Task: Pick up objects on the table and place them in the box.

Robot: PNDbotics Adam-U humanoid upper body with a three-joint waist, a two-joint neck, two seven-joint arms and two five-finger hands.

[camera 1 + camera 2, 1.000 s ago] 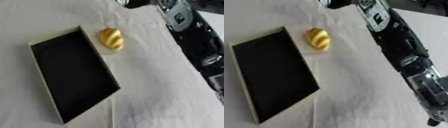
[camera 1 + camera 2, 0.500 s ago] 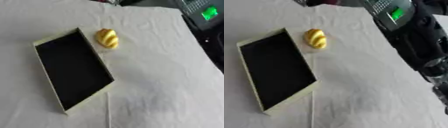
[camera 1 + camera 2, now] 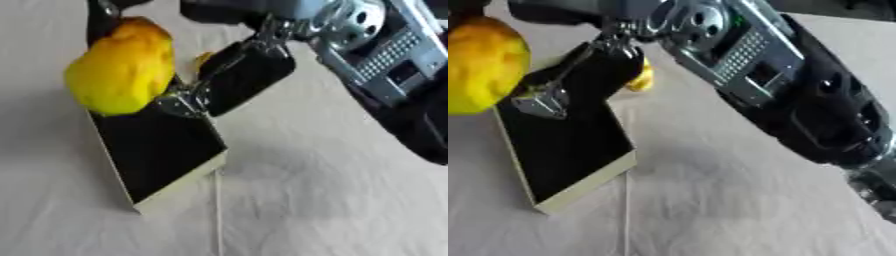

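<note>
The right robot hand [image 3: 232, 75] gripped a yellow lump [image 3: 122, 67] above the box [image 3: 162, 150] — close to the camera. A second yellow piece [image 3: 642, 77] lay on the tabletop [image 3: 332, 200] just beside the box.

The white cloth table cover [image 3: 332, 200] looked matt and creased; the flat box [image 3: 162, 150] had a matt black inside; the lumpy yellow object [image 3: 122, 70] looked smooth, slightly glossy.

Two yellow objects: one large lump [image 3: 122, 70] held up close at upper left, one small piece [image 3: 642, 77] mostly hidden behind the hand. One black box [image 3: 162, 147] with a pale rim. One robot hand [image 3: 241, 75]. One white counter [image 3: 324, 200].
</note>
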